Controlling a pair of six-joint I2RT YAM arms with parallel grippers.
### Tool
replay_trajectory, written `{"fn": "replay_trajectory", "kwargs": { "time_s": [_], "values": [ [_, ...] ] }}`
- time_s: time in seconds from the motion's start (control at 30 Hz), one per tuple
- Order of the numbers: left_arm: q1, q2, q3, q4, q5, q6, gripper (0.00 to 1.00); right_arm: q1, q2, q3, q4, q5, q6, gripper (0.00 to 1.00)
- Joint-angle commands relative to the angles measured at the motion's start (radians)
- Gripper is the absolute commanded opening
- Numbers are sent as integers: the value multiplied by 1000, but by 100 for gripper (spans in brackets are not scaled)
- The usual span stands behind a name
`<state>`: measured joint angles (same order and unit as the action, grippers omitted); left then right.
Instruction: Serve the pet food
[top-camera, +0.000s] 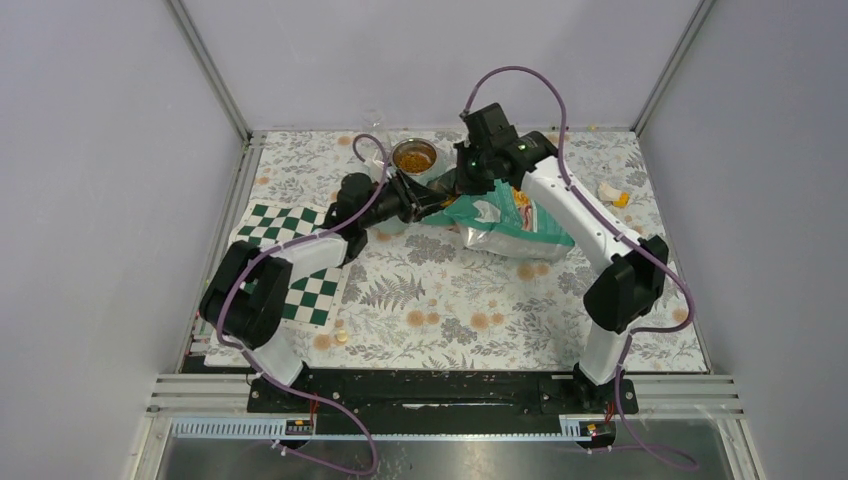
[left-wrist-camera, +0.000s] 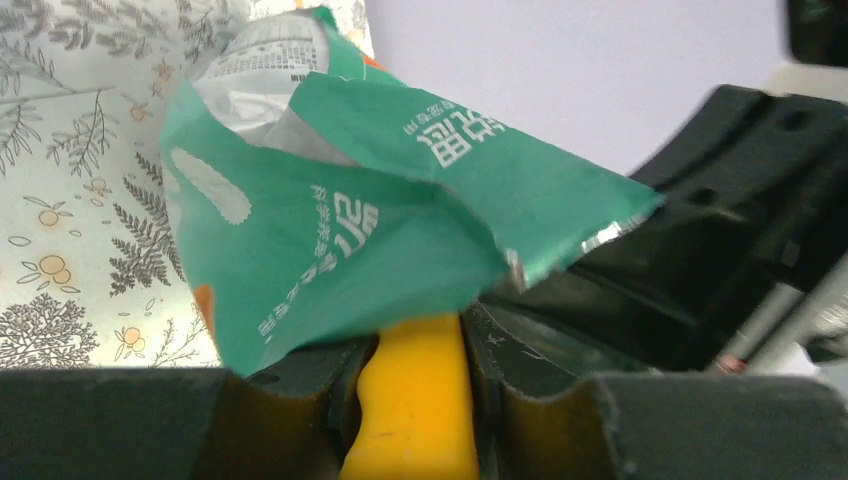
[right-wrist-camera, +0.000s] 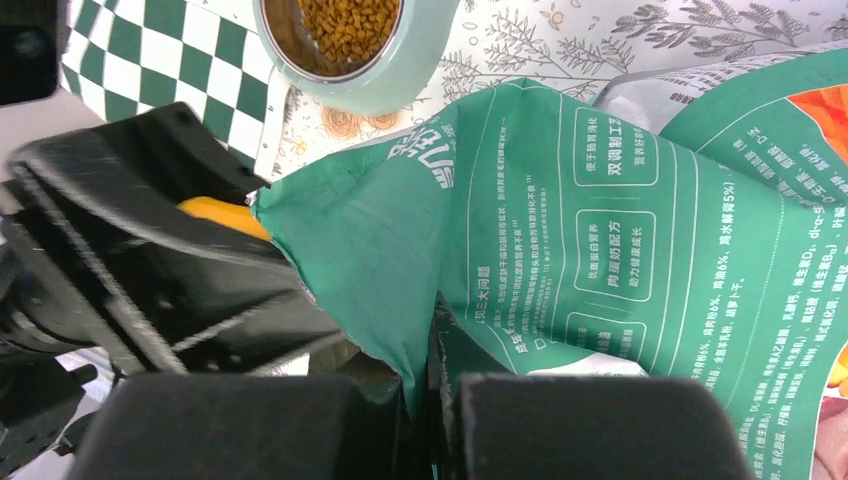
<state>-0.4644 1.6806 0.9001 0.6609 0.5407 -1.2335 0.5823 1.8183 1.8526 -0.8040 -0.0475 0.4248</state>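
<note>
The teal-and-white pet food pouch (top-camera: 510, 225) lies on its side mid-table, its open mouth facing left. My right gripper (top-camera: 462, 185) is shut on the pouch's upper mouth edge (right-wrist-camera: 440, 300). My left gripper (top-camera: 425, 200) is shut on the orange scoop's handle (left-wrist-camera: 415, 400). The scoop's head is hidden inside the pouch (left-wrist-camera: 350, 230). A bit of the scoop (right-wrist-camera: 215, 212) shows in the right wrist view beside the left gripper's fingers (right-wrist-camera: 150, 260). The metal bowl (top-camera: 414, 157) just behind holds orange-brown kibble (right-wrist-camera: 345, 25).
A green-and-white checkered mat (top-camera: 300, 260) lies at the left over the floral tablecloth. A small white and orange object (top-camera: 612, 195) sits near the right edge. Grey enclosure walls stand on three sides.
</note>
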Motion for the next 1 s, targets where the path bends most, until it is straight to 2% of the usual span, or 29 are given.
{"fn": "replay_trajectory", "kwargs": {
  "time_s": [0.0,0.27,0.5,0.67,0.77,0.97],
  "values": [
    [50,-135,-13,125,86,-63,0,-77,-137,28,41,-47,24,0],
    [145,-213,-25,24,140,-34,0,-122,-167,21,43,-69,23,0],
    [183,-259,-33,3,117,-31,0,-133,-179,17,42,-70,15,0],
    [207,-284,-59,44,119,-58,0,-137,-194,-3,51,-79,3,0],
    [210,-303,-51,15,126,5,0,-138,-211,-26,80,-98,2,0],
    [206,-341,23,-191,88,189,0,-137,-213,-41,81,-153,11,0]
  ]
}}
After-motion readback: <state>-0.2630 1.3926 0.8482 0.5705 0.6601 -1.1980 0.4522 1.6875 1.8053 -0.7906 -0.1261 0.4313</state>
